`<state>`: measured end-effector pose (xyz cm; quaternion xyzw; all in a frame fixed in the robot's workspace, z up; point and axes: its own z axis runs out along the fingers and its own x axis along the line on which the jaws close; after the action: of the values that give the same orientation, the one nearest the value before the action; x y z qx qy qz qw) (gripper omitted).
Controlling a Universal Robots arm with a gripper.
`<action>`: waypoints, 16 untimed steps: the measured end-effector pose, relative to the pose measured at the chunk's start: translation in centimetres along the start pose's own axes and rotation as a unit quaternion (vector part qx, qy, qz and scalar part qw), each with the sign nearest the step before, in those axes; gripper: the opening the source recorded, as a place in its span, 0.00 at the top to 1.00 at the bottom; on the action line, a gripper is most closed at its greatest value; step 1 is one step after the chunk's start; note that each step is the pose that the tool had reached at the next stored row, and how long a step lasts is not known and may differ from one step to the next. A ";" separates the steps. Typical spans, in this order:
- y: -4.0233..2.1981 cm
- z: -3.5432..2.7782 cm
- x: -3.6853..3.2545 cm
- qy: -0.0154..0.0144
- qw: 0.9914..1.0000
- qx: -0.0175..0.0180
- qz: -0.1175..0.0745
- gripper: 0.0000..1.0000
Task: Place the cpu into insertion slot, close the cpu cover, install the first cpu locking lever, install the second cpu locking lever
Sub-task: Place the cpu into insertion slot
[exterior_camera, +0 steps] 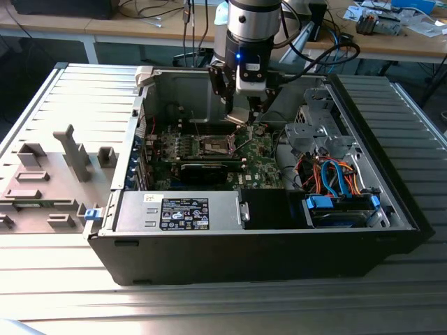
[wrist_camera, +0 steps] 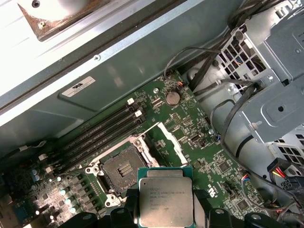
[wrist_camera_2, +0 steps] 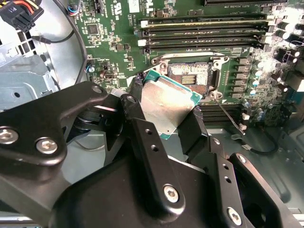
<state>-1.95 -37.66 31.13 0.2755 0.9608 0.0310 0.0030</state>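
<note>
My gripper (wrist_camera_2: 164,113) is shut on the cpu (wrist_camera_2: 162,105), a flat square chip with a dull silver top and green rim, clamped between two black fingers (wrist_camera_2: 137,107). It hangs tilted just above the green board, beside the insertion slot (wrist_camera_2: 190,78) and not in it. In the first wrist view the cpu (wrist_camera: 166,202) lies near the dark square insertion slot (wrist_camera: 121,168), and the silvery cpu cover (wrist_camera: 167,141) stands raised at the slot's edge. A thin locking lever (wrist_camera_2: 229,116) sticks out free. In the exterior view the gripper (exterior_camera: 241,117) hovers over the insertion slot (exterior_camera: 215,145) inside the open case.
Long black memory slots (wrist_camera_2: 204,31) run beside the socket. A grey power supply box with a black label (exterior_camera: 185,213) fills the case front. A metal drive cage (exterior_camera: 311,129) and orange and blue cables (exterior_camera: 335,178) crowd the exterior view's right. Grey plastic fixtures (exterior_camera: 56,174) lie outside.
</note>
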 end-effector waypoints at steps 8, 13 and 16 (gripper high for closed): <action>0.00 0.00 0.00 -0.001 1.000 0.000 0.008 0.46; 0.00 0.00 0.00 -0.001 1.000 0.000 0.010 0.46; 0.00 0.01 0.00 -0.001 1.000 0.000 0.013 0.46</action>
<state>-1.95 -37.66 31.13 0.2881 0.9571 0.0304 0.0035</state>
